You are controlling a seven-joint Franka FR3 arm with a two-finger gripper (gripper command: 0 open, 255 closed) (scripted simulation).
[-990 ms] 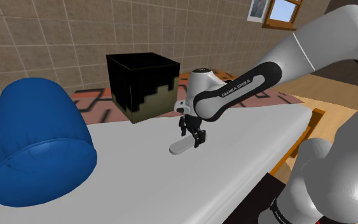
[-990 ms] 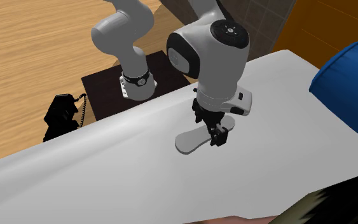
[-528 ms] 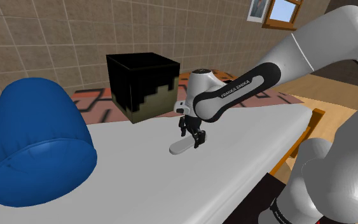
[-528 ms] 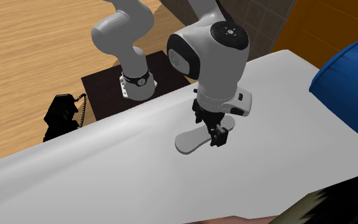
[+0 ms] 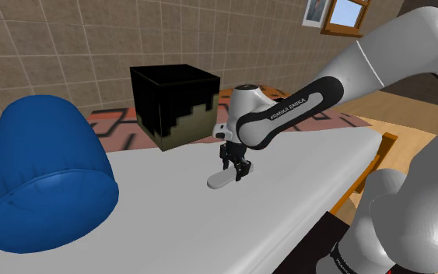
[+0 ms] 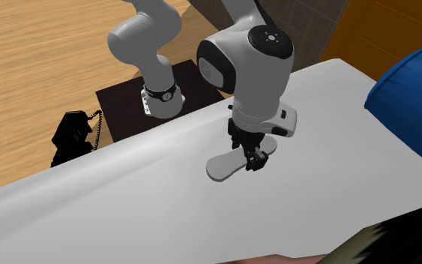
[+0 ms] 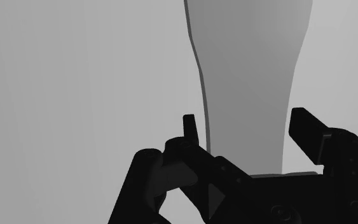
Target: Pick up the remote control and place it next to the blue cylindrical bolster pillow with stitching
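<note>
— Where is the remote control?
— Flat on the white bed, mid-mattress, well apart from the blue bolster pillow at the shoulder view's left.
— Which way does it run?
— Its long axis slants from that view's lower left to upper right. The wide rounded end points lower left, toward the bolster's side.
— And the arm?
— The forearm slopes down to the left, and the hand points straight down over the remote's narrower part.
— The fingers?
— Drawn narrow, one on each side of the remote's waist, not yet clasping it.
</note>
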